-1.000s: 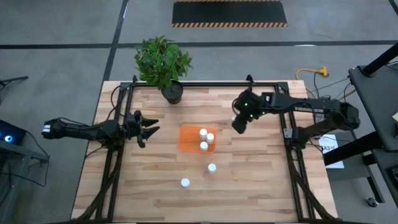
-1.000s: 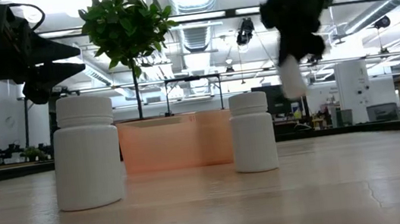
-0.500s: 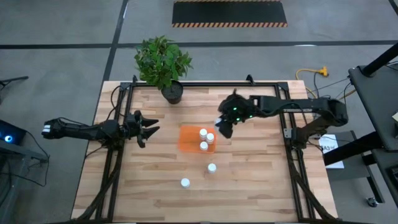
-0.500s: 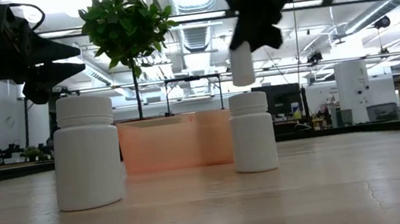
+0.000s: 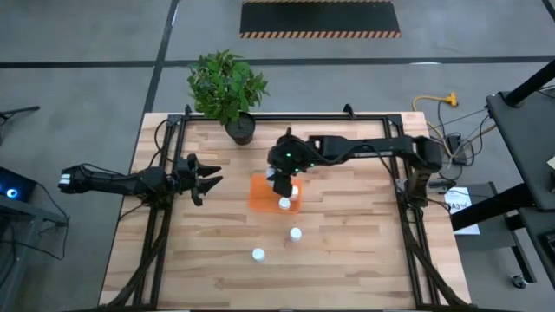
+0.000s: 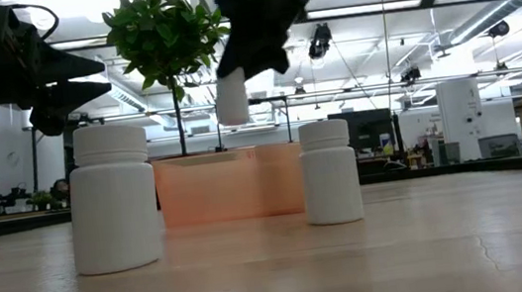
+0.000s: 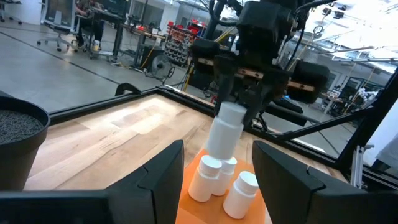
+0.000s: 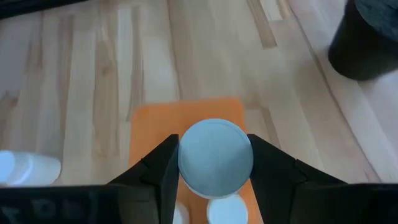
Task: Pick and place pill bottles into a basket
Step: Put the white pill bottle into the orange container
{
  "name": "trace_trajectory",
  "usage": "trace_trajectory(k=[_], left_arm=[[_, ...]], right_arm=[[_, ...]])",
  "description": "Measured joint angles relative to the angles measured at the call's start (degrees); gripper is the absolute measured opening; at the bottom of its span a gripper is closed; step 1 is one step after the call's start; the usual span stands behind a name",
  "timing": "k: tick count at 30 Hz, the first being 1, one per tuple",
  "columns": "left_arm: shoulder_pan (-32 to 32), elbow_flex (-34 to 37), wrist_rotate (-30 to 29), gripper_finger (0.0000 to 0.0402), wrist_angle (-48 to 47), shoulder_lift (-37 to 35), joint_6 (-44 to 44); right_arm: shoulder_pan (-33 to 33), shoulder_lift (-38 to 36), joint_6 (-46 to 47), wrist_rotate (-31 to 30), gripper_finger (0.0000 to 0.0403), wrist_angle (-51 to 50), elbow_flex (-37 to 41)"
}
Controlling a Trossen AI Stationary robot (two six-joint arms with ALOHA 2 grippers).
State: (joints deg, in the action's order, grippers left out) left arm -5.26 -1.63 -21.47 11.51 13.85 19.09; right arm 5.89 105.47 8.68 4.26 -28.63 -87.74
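Observation:
A small orange basket (image 5: 263, 192) sits mid-table with three white pill bottles (image 7: 206, 178) standing inside. Right above it, my right gripper (image 5: 283, 177) is shut on another white pill bottle (image 7: 224, 128). Two more pill bottles (image 5: 296, 233) (image 5: 257, 254) stand on their bases on the wood nearer the front edge. At the table's left side my left gripper (image 5: 213, 178) hovers level and open, pointing toward the basket with nothing between its fingers. My right gripper pinches the bottle's upper end (image 7: 232, 114) between its two fingers (image 8: 159, 167), one on each side. The fingers slant down from the table's right side. The bottle hangs about upright below them, its lower end (image 6: 232, 110) clear above the basket and the bottles inside.
A potted plant in a black pot (image 5: 240, 129) stands at the far edge, behind and to the left of the basket. Black frame rails (image 5: 160, 234) run along the table's left and right sides. Bare wood lies around the two loose bottles.
My right gripper has carried the bottle toward the table's left edge, from right of the basket to right above it, rolling at the wrist on the way. The bottle has stayed lifted clear and has gone from tilted to about upright.

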Motion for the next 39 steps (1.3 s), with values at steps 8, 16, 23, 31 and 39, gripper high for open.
trace_trajectory(k=[8,16,23,31,39], left_arm=[[-0.01,0.00,0.00,0.0173,0.02,0.00,0.00],[-0.01,0.00,0.00,0.0173,0.00,0.00,0.00],[0.00,0.00,0.00,0.0173,0.04,0.04,0.00],[-0.01,0.00,0.00,0.0173,0.00,0.00,0.00],[-0.02,0.00,0.00,0.0173,0.02,0.00,0.00]], right_arm=[[0.00,4.08,-3.11,1.33,0.0145,3.43,-0.72],[-0.02,8.81,-5.97,3.34,0.0145,5.56,-0.86],[0.13,9.74,-5.89,3.30,0.0145,10.47,-0.58],[0.31,9.79,-6.07,3.30,0.0145,14.13,-0.05],[0.57,11.73,-5.38,3.34,0.0145,14.46,0.76]])
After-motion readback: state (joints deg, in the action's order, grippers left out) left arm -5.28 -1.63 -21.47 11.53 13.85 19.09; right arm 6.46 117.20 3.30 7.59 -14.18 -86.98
